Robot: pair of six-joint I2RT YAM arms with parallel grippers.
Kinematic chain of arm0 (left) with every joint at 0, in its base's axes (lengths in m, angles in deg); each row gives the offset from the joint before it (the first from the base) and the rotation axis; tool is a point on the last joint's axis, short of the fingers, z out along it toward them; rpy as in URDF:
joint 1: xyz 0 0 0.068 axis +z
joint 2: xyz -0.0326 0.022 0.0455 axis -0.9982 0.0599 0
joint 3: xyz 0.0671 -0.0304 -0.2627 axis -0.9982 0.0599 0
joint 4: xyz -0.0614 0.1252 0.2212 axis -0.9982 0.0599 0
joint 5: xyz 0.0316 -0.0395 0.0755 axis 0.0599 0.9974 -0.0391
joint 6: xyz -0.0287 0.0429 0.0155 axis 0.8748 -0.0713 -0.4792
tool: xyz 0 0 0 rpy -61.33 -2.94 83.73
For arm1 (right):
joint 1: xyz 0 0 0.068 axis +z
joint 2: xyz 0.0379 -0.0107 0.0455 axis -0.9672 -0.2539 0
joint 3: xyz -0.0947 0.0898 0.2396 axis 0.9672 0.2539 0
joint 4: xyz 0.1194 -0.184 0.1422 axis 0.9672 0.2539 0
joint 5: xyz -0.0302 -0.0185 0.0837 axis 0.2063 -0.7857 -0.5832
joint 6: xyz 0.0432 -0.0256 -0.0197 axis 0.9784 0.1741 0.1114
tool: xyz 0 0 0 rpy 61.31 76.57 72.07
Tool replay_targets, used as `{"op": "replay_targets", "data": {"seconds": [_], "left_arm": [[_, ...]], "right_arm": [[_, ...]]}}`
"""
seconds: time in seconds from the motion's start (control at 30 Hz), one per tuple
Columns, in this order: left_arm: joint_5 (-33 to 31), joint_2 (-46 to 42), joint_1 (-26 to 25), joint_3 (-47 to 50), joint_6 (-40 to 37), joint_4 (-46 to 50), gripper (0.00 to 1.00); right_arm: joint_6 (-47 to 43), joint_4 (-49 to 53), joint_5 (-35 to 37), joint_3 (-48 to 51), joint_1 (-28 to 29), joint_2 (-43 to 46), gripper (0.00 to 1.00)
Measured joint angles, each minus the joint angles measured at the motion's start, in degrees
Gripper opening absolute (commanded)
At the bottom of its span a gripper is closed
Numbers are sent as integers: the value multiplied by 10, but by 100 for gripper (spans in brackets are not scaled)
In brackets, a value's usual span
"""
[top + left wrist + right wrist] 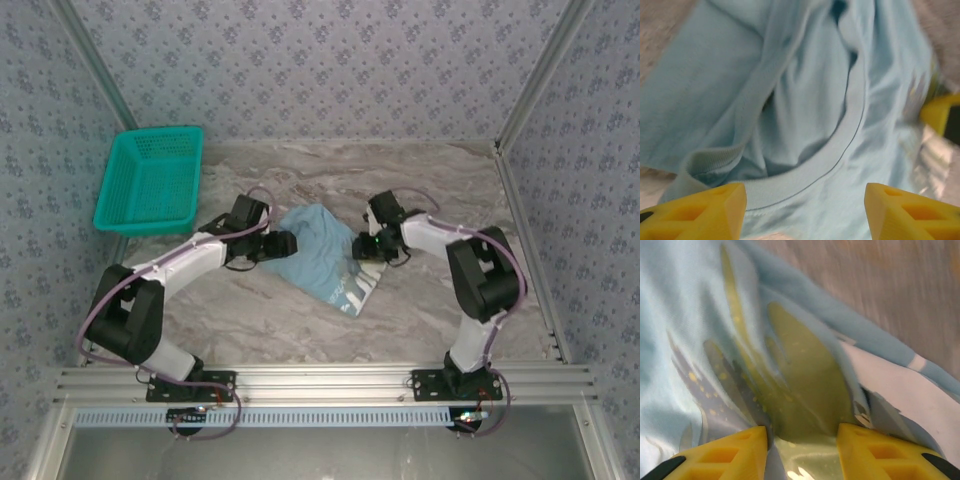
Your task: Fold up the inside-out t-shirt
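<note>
The light blue inside-out t-shirt [318,252] lies bunched in the middle of the table, its printed hem [358,290] pointing toward the near side. My left gripper [284,246] is at the shirt's left edge. In the left wrist view it [805,207] stands open just over the ribbed collar [840,150], with its yellow fingers [715,212] wide apart. My right gripper [363,248] is at the shirt's right edge. In the right wrist view it [802,440] is part open around a raised fold of the printed fabric [800,375], which fills the gap between both fingers.
A teal mesh basket [150,180] stands at the back left of the marble table [440,190]. Patterned walls close in the back and both sides. One yellow finger of the right gripper [940,112] shows past the shirt in the left wrist view.
</note>
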Motion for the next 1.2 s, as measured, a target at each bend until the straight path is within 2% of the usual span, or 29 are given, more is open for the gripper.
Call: {"op": "replay_targets", "data": {"seconds": [0.1,0.23,0.33,0.37,0.53,0.7,0.83,0.97,1.07,1.2], "left_arm": [[6,-6,0,-18,-13,-1,64],[1,-34,21,-15,-33,14,65],[6,-54,63,3,-49,9,66],[8,-58,78,12,-57,7,69],[11,-51,105,34,-106,5,73],[28,-27,105,34,-152,-12,73],[39,11,102,34,-179,-22,71],[46,36,96,34,-196,-26,66],[51,43,93,34,-206,-28,61],[51,54,91,27,-218,-25,60]], "right_arm": [[47,1,-4,76,47,74,51],[50,6,-16,74,126,122,59],[13,-11,-22,37,114,140,65],[-6,-24,-28,19,98,136,66],[-127,-39,-55,-131,33,19,71],[-267,-2,-64,-249,22,-98,71],[-356,40,-71,-290,22,-145,71],[-410,62,-71,-298,31,-155,69],[-431,67,-64,-308,48,-160,64],[-449,68,-56,-329,67,-180,57]]}}
